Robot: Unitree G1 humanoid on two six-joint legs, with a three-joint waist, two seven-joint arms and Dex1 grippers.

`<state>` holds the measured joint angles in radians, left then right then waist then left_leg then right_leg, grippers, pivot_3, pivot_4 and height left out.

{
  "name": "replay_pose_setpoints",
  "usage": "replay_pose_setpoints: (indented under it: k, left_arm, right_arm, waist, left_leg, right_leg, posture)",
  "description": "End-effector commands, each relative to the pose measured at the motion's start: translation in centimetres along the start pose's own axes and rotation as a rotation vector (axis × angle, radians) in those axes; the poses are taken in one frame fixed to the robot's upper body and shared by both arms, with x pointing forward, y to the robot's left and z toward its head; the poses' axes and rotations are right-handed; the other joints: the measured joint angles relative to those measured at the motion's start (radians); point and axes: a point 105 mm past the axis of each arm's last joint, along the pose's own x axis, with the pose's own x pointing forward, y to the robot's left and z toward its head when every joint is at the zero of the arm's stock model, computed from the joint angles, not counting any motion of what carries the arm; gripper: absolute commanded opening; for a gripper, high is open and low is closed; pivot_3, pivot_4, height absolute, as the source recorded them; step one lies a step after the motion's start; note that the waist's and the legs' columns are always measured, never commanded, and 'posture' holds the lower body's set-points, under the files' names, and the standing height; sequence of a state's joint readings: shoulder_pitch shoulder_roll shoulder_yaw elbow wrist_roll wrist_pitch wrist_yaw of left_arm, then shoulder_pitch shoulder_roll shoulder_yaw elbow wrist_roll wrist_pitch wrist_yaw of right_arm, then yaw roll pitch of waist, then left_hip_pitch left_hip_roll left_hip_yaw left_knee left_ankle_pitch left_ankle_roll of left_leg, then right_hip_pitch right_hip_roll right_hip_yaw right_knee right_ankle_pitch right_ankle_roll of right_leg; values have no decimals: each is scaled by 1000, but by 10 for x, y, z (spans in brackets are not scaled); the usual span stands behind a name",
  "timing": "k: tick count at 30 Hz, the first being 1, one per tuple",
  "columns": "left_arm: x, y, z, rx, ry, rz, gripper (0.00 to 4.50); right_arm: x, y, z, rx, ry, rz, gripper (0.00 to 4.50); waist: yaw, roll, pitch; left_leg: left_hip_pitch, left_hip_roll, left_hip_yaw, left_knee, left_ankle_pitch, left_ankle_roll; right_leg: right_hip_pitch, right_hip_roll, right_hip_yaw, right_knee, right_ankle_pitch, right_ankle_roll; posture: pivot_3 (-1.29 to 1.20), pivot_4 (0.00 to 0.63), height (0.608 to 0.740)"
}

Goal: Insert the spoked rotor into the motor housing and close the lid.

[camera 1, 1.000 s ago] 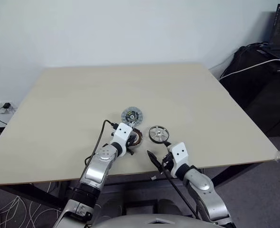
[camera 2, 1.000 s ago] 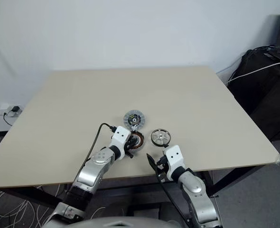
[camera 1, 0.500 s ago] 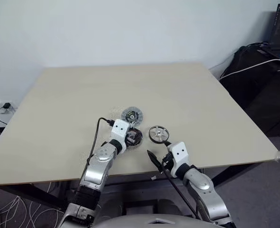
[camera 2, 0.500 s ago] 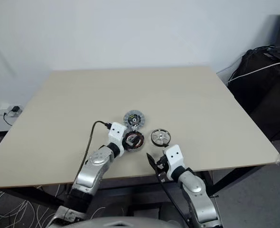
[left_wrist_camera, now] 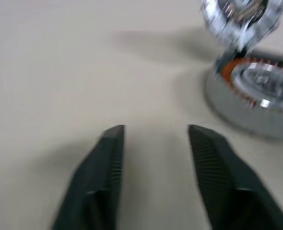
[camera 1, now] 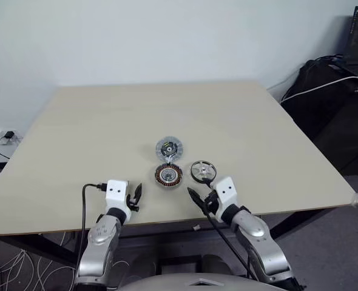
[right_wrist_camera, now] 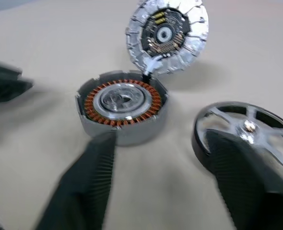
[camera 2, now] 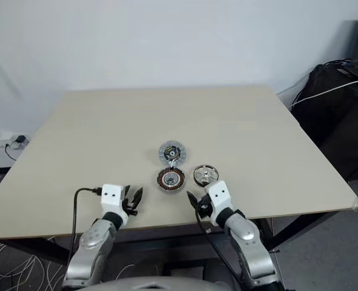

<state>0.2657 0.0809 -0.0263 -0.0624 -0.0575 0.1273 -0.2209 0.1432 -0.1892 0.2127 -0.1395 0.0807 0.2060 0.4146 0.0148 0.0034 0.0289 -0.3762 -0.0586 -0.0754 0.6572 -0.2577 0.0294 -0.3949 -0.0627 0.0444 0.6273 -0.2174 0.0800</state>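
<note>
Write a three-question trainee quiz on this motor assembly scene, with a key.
1. True or false: the spoked rotor already sits inside the motor housing.
2. Which part lies farthest from the robot on the table? A) the lid B) the motor housing C) the spoked rotor
3. Fill in: the left gripper has its fingers apart and holds ____.

Key:
1. False. The rotor lies flat on the table beside the housing, near the right gripper.
2. A. The lid lies just beyond the housing.
3. Nothing. It hovers over bare table, apart from all three parts.
</note>
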Motion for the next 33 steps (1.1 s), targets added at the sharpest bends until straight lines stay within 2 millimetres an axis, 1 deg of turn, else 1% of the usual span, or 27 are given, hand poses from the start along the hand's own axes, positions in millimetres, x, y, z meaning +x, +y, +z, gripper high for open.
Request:
replay_pose_setpoints:
  k: [1, 2, 4, 6, 7, 10, 12, 15, 18, 21, 24, 33]
  left_arm:
    - [-2, -3, 21, -13, -104, 6, 1110]
    - [-2, -4, 19, -18, -105, 11, 709]
    - [-2, -7, 18, -29, -109, 10, 55]
    - [-1, -10, 17, -32, -113, 9, 0]
    - [-1, -12, 17, -35, -113, 1, 0]
    - [0, -18, 20, -32, -133, -23, 0]
    - [1, -21, 23, -14, -151, -37, 0]
    - [-1, -24, 26, 37, -184, -54, 0]
    - [-3, -29, 25, 70, -195, -79, 0]
    - [-6, -31, 21, 62, -184, -102, 0]
    - [-8, -32, 17, 64, -164, -115, 0]
    - [-10, -31, 4, 57, -99, -158, 0]
  right_arm:
    - [14, 3, 11, 0, 7, 9, 1992]
    - [19, 7, 14, -8, 15, 25, 1602]
    - [26, 14, 19, -16, 26, 57, 950]
    - [33, 22, 22, -39, 39, 95, 272]
    - [35, 24, 23, -44, 48, 109, 26]
    - [44, 34, 28, -20, 84, 158, 26]
    - [48, 39, 26, -35, 132, 182, 26]
    - [55, 46, 27, -9, 189, 215, 26]
    - [59, 52, 28, -5, 229, 257, 26]
    - [64, 57, 26, -16, 262, 286, 26]
    - [69, 58, 24, -39, 280, 292, 26]
    - [82, 50, 27, -54, 278, 272, 26]
  waist:
    - [0, 0, 0]
    - [1, 0, 0]
    - [0, 0, 0]
    - [0, 0, 0]
    - [-1, 0, 0]
    - [-1, 0, 0]
    - [-1, 0, 0]
    - [-2, 0, 0]
    - [-2, 1, 0]
    - [-3, 1, 0]
    - [-5, 1, 0]
    - [-24, 3, 1]
  left_leg:
    - [0, 0, 0, 0, 0, 0]
    - [0, 0, 0, 0, 0, 0]
    - [0, 0, 0, 0, 0, 0]
    - [0, 0, 0, 0, 0, 0]
    - [0, 0, 0, 0, 0, 0]
    - [-1, 0, 0, 0, 0, 0]
    - [-1, 0, 0, 0, 0, 0]
    - [-1, 0, 0, 0, 0, 0]
    - [-1, 0, 0, -1, 0, 0]
    - [-1, 0, 0, -1, 0, 0]
    - [-1, 0, 0, -1, 0, 0]
    - [-1, 0, 0, -1, 0, 0]
  right_leg:
    - [0, 0, 0, 0, 0, 0]
    - [0, 0, 0, 0, 0, 0]
    - [0, 0, 0, 0, 0, 0]
    - [-1, 0, 0, 0, 0, 0]
    - [-1, 0, 0, 0, 0, 0]
    - [-1, 1, 0, 0, 0, 0]
    - [-1, 1, 0, 0, 0, 0]
    - [-1, 1, 0, 0, 0, 0]
    - [-1, 1, 0, 0, 0, 0]
    - [-2, 1, 0, 0, 0, -1]
    - [-2, 1, 0, 0, 0, -1]
    - [-2, 1, -1, 0, 0, 0]
  posture:
    - [0, 0, 740]
    - [0, 0, 740]
    - [0, 0, 740]
    - [0, 0, 740]
    - [0, 0, 740]
    - [0, 0, 740]
    - [0, 0, 740]
    - [0, 0, 740]
    - [0, 0, 740]
    - [0, 0, 740]
    - [0, 0, 740]
    - [0, 0, 740]
